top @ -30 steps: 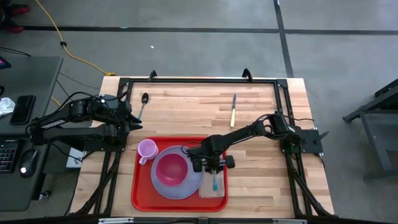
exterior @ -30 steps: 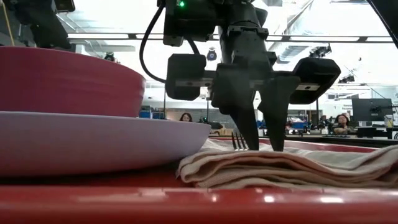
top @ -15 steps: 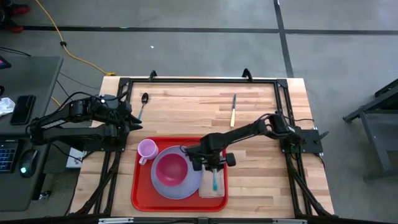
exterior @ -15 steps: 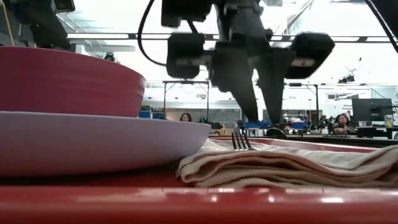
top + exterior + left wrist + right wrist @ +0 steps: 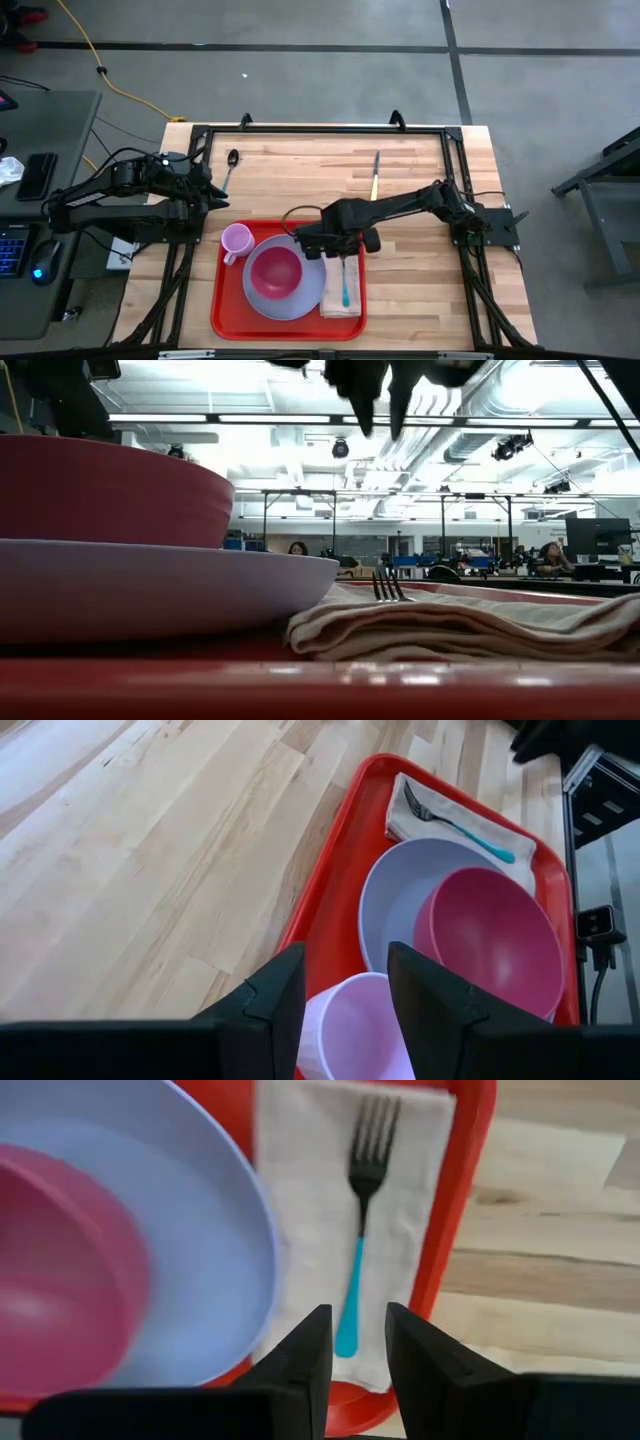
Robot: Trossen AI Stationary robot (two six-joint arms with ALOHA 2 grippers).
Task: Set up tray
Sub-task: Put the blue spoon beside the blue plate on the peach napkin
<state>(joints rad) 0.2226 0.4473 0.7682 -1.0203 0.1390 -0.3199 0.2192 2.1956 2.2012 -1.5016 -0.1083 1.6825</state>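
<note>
The left gripper (image 5: pixel 213 193) hangs over the left part of the wooden surface (image 5: pixel 300 175), just beyond the red tray's near corner; its two fingers stand apart with nothing between them, as its own wrist view shows. A dark spoon (image 5: pixel 230 166) lies on the bare wood beside it. The tray (image 5: pixel 228 315) sits at the front middle of the surface and already carries a small pink cup (image 5: pixel 236 240), a lavender plate (image 5: pixel 300 299) with a pink bowl (image 5: pixel 275 272) on it, and a folded napkin (image 5: pixel 335 303) along its right side with a teal-handled fork (image 5: pixel 346 284) lying on top. The right gripper (image 5: pixel 336 244) hovers above the tray's far edge, clear of the fork, its fingers a little apart and empty. A yellow-handled knife (image 5: pixel 375 177) rests on the wood farther back. The fork step looks finished; knife and spoon seem to remain. The next move likely calls for reaching one of them, closing on its thin handle, and carrying it to the napkin.
</note>
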